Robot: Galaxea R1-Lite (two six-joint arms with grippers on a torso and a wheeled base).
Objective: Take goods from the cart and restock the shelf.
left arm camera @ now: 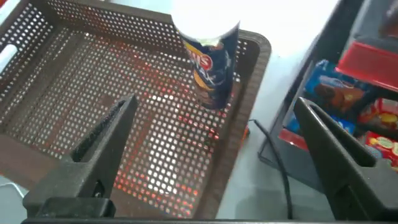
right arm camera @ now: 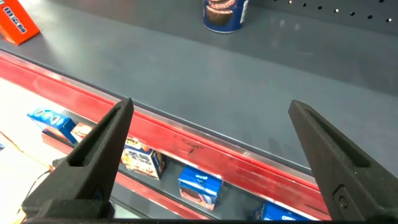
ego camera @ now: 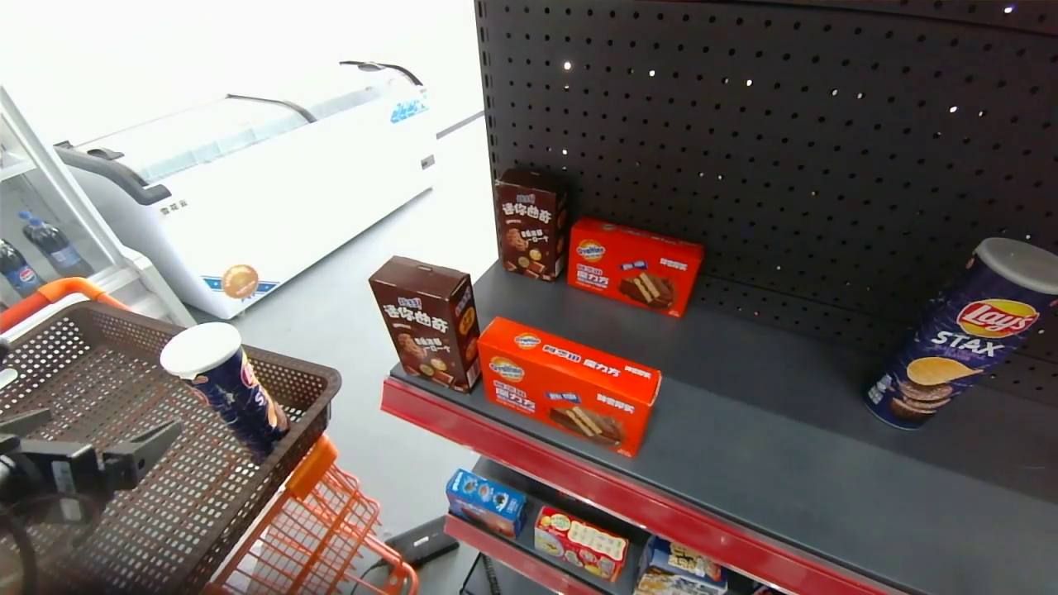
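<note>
Inside the brown cart basket (ego camera: 324, 382), by the corner nearest the shelf (ego camera: 744, 397), stands a dark blue chip can (ego camera: 225, 388) with a white lid. The left gripper (ego camera: 91, 431) hangs above the basket floor with its fingers spread wide and nothing between them, clear of the can. The right gripper (right arm camera: 210, 106) is likewise released and empty, over the shelf's red front edge. On the grey shelf, a second chip can (ego camera: 959, 339) stands well to the right, near the pegboard back. Two orange boxes (ego camera: 570, 384) and two brown boxes (ego camera: 428, 322) sit at the left end, one pair at the front edge and one behind. Small packets (ego camera: 579, 541) lie on the lower shelf. A white chest freezer (ego camera: 264, 182) stands beyond the cart.
</note>
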